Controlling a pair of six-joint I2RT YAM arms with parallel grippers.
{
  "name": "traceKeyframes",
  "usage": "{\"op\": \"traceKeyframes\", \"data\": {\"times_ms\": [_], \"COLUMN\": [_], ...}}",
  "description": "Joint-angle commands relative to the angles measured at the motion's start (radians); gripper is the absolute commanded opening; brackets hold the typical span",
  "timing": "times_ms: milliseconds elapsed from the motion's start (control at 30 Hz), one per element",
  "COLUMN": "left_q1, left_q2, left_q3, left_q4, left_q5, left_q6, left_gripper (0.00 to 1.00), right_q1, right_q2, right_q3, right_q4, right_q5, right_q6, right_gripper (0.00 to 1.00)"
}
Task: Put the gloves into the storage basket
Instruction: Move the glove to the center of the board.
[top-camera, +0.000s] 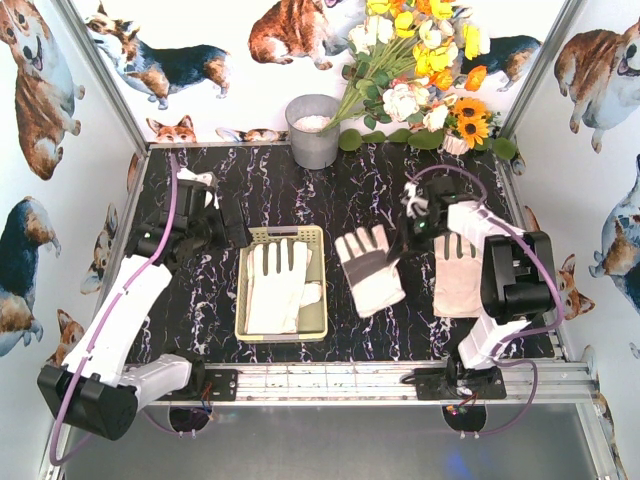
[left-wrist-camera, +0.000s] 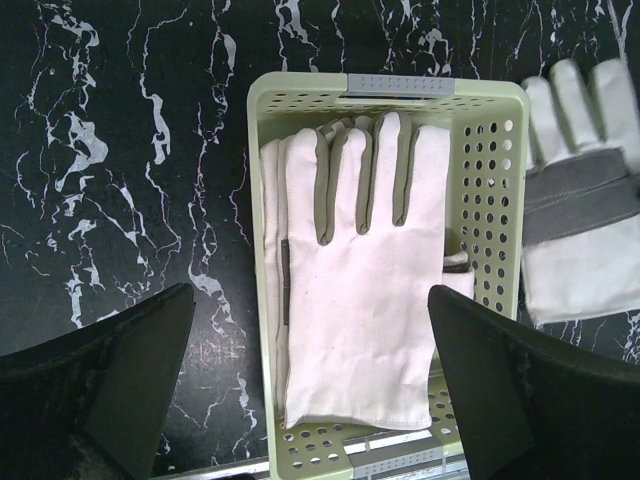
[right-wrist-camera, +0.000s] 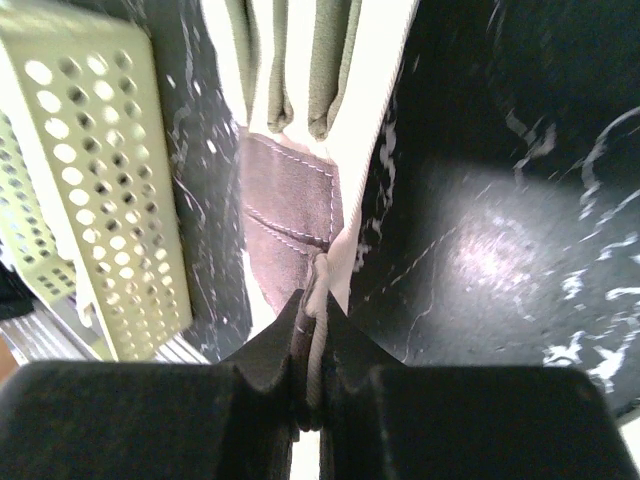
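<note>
**Worktop (top-camera: 330, 180), black marble pattern, seen from above.**
- The storage basket (top-camera: 242, 300) stands left of centre, near the front edge.
- A white glove (left-wrist-camera: 365, 290) lies flat inside the basket, fingers toward its far end. An edge of more fabric shows under the glove's left side.
- A second glove (top-camera: 368, 270) lies just right of the basket, with a grey band across its back.
- A third glove (top-camera: 455, 270) lies nearer the right edge, partly under the right arm.
- The left claw (left-wrist-camera: 310, 295) has its fingers wide apart above the basket and holds nothing.
- The right claw (right-wrist-camera: 312, 300) is clamped on a thin edge of the second glove.
- A grey bucket (top-camera: 313, 130) and flowers (top-camera: 420, 70) stand at the far edge.
</note>
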Motion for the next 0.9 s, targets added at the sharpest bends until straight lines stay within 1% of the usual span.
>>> {"op": "traceKeyframes", "data": {"times_ms": [0,100,233,300,467,567,633,700,767,867], "left_q1": [-0.007,-0.007,-0.007,-0.007,-0.007,-0.007,-0.007,-0.007,-0.007,-0.006], "left_q2": [-0.048,-0.065,-0.095,-0.107,-0.124,-0.132,-0.14,-0.146,-0.15,-0.148], "left_q3": [-0.014,-0.026,-0.044,-0.053,-0.071,-0.075,-0.075,-0.074,-0.072,-0.075], "left_q4": [-0.006,-0.014,-0.011,-0.003,0.004,0.003,0.002,-0.003,-0.004,-0.006], "left_q5": [0.004,-0.004,-0.014,-0.015,-0.008,-0.007,-0.011,-0.017,-0.027,-0.028], "left_q6": [0.019,0.015,-0.007,-0.018,-0.034,-0.038,-0.039,-0.038,-0.033,-0.027], "left_gripper": [0.94,0.94,0.94,0.94,0.94,0.94,0.94,0.97,0.99,1.0], "right_q1": [0.044,0.067,0.106,0.125,0.164,0.18,0.18,0.18,0.18,0.179], "right_q2": [-0.072,-0.122,-0.197,-0.229,-0.27,-0.27,-0.276,-0.3,-0.339,-0.401], "right_q3": [-0.045,-0.11,-0.206,-0.248,-0.307,-0.31,-0.31,-0.305,-0.288,-0.247], "right_q4": [0.034,0.103,0.187,0.221,0.285,0.282,0.282,0.278,0.253,0.19], "right_q5": [0.117,0.149,0.245,0.296,0.361,0.389,0.384,0.38,0.39,0.43], "right_q6": [0.114,0.239,0.431,0.501,0.611,0.608,0.584,0.557,0.526,0.478], "right_gripper": [0.0,0.0,0.0,0.0,0.0,0.01,0.11,0.27,0.4,0.49]}}
